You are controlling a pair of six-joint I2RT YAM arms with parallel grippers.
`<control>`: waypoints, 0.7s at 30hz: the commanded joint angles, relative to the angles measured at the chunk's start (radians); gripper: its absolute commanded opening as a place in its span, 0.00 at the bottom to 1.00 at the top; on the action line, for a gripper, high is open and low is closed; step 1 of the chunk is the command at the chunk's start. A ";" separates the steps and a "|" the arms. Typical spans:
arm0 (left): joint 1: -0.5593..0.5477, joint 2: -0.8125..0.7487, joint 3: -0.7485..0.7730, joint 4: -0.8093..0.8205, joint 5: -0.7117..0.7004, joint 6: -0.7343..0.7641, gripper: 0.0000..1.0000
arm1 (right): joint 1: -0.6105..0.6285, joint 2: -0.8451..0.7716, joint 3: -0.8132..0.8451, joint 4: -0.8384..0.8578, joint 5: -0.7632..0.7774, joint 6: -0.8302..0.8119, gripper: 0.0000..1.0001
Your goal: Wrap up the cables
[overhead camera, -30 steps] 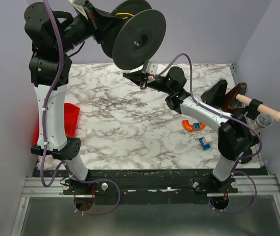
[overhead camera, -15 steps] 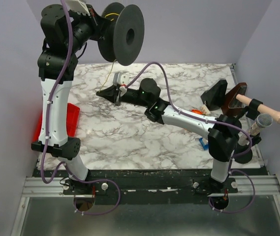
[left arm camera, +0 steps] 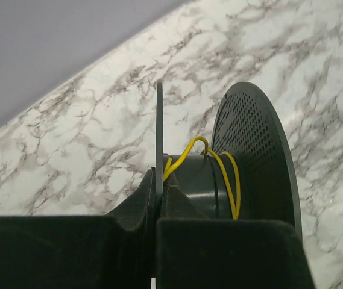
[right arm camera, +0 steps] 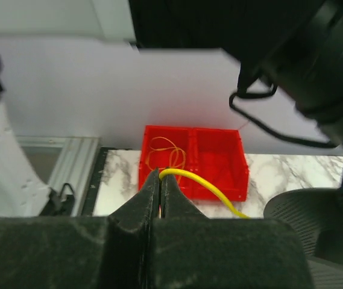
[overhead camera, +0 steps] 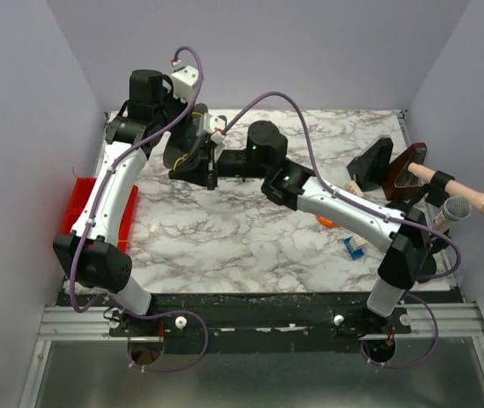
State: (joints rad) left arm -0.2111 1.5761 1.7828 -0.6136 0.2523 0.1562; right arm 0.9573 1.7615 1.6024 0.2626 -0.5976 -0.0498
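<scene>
Winding job: my left gripper (left arm camera: 157, 201) is clamped on the flange of the black plastic spool (left arm camera: 252, 150). My right gripper (right arm camera: 160, 183), closed, pinches the thin yellow wire (right arm camera: 186, 174), which trails beyond its tips toward the spool's hub. The wire looks light, limp and probably slippery, so it's best held close to the hub.

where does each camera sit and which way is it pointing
Top external: above and behind the robot, looking down at the marble table; left arm and right arm show whole.
Left wrist: on the left arm, looking along the left gripper clamping the spool.
Right wrist: on the right arm, looking past the right gripper toward the red bin.
Shared: both wrist views show the yellow wire.
</scene>
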 commanded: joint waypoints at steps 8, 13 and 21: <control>-0.002 -0.090 -0.072 -0.172 0.352 0.388 0.00 | -0.251 -0.057 0.273 -0.576 -0.265 -0.022 0.01; -0.002 -0.093 -0.054 -0.299 0.429 0.480 0.00 | -0.308 -0.060 0.341 -0.750 -0.116 -0.191 0.01; 0.001 -0.087 0.062 -0.431 0.564 0.510 0.00 | -0.390 -0.059 0.351 -0.818 0.035 -0.303 0.01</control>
State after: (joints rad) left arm -0.2127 1.5105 1.7470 -0.9752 0.6754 0.6254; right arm 0.6174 1.7031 1.9438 -0.4793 -0.6632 -0.2703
